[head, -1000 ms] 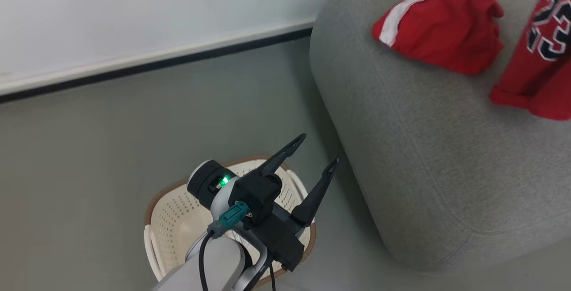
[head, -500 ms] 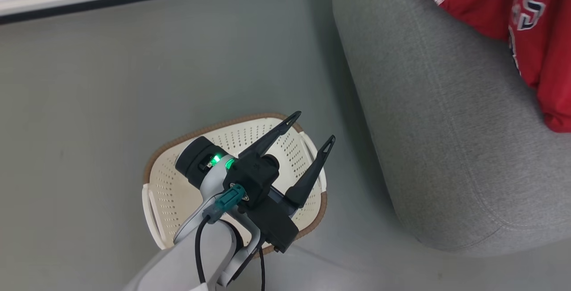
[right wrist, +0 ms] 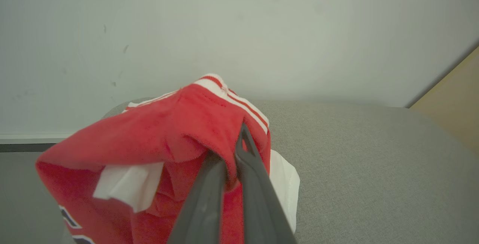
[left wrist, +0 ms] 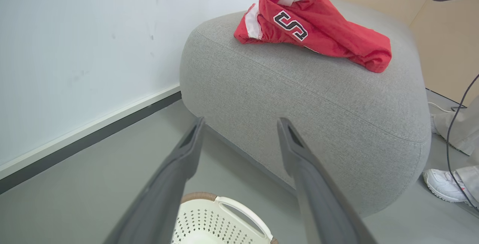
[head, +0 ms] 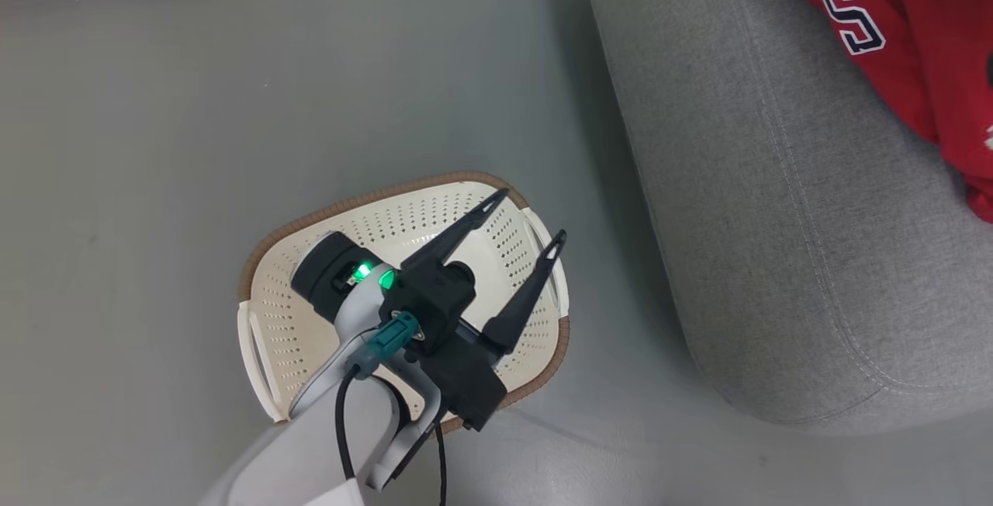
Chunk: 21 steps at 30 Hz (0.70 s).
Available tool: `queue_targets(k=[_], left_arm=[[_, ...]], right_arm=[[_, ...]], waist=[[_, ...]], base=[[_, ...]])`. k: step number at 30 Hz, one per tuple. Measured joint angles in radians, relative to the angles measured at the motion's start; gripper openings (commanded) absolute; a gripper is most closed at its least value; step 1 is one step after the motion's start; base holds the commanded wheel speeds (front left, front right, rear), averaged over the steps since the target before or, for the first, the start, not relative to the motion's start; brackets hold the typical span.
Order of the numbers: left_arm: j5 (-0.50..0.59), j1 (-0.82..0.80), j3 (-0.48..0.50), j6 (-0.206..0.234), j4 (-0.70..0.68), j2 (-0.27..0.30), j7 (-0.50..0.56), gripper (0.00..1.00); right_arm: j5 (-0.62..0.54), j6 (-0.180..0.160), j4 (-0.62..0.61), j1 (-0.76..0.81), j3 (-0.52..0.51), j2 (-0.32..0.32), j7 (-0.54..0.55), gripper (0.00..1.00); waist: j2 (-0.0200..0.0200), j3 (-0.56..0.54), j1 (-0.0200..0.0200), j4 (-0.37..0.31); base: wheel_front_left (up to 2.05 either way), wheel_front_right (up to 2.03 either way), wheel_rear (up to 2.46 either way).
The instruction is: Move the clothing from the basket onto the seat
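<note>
The cream basket (head: 310, 220) with its brown rim stands on the floor, and its inside shows bare perforated plastic around my arm. Above it hangs my left gripper (head: 532, 215), open and holding nothing, its fingers (left wrist: 187, 154) pointing toward the seat (head: 776, 219). The basket's handle (left wrist: 239, 208) shows below them. Red clothing (left wrist: 318, 30) with white trim and a dark white-edged numeral lies on the grey seat (left wrist: 318, 98), one end pulled upward. My right gripper (right wrist: 234, 154) is shut on a fold of this clothing (right wrist: 168, 131) above the seat (right wrist: 355, 154).
Grey floor surrounds the basket, and a white wall with a dark skirting strip (left wrist: 93, 139) runs behind. A person's white shoe (left wrist: 443, 186) and a black cable (left wrist: 454, 124) are on the floor beyond the seat's right end.
The head camera has tilted down, so the basket sits higher in view and the wall has mostly left it. My left gripper stays open over the basket. The red clothing looks more bunched.
</note>
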Motion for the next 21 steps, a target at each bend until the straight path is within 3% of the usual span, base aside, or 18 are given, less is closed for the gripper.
queue_targets(k=[1,13,21], left_arm=[[0.0,0.0,0.002,0.001,0.004,0.003,0.0,1.0],[-0.008,0.017,0.008,0.003,0.06,0.006,-0.017,1.0],[-0.054,0.074,0.015,0.004,0.105,-0.009,-0.044,1.0]], right_arm=[[0.0,0.0,0.008,0.0,0.003,0.009,-0.005,0.98],[-0.009,0.053,0.072,0.078,0.043,0.057,-0.076,1.0],[-0.012,0.062,0.087,0.174,0.066,0.091,-0.091,1.0]], waist=[[0.0,-0.001,0.0,-0.002],[-0.0001,-0.06,0.0,-0.036],[-0.0001,-0.138,-0.0001,-0.054]], base=[[0.0,0.0,0.0],[0.0,0.0,0.0],[0.0,0.0,0.0]])
